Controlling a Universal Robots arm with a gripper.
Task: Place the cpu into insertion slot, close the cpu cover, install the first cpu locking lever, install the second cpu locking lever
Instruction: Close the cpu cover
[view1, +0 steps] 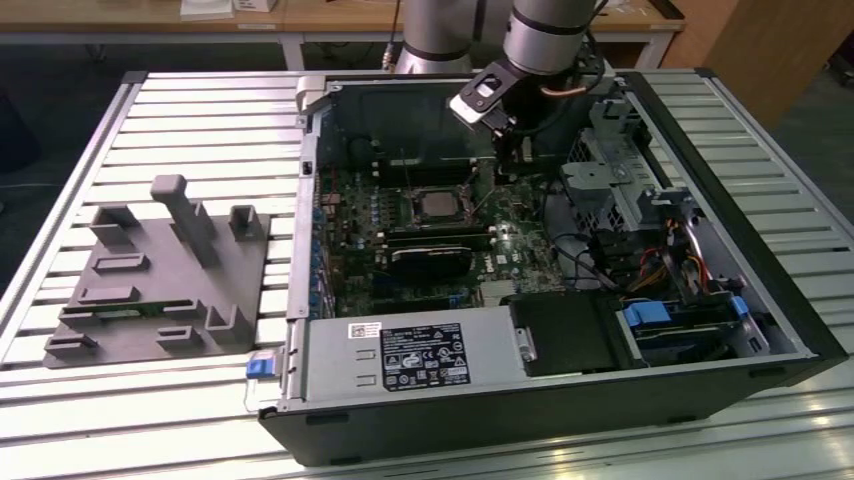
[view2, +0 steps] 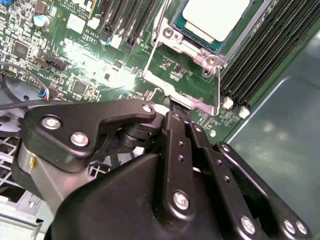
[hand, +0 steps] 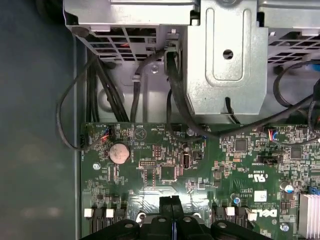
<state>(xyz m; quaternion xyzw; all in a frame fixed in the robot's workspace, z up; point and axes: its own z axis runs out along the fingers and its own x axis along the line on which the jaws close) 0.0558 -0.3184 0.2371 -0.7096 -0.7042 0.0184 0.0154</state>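
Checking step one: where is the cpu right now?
In the exterior view the cpu sits in the insertion slot on the green board, just toward the exterior view's left of the gripper.

Matt silver cpu (view2: 214, 16) (metal face)

Grey fixture block (view1: 160, 270), slatted table (view1: 200, 110), coin battery (hand: 119, 152), black cables (hand: 171, 82)
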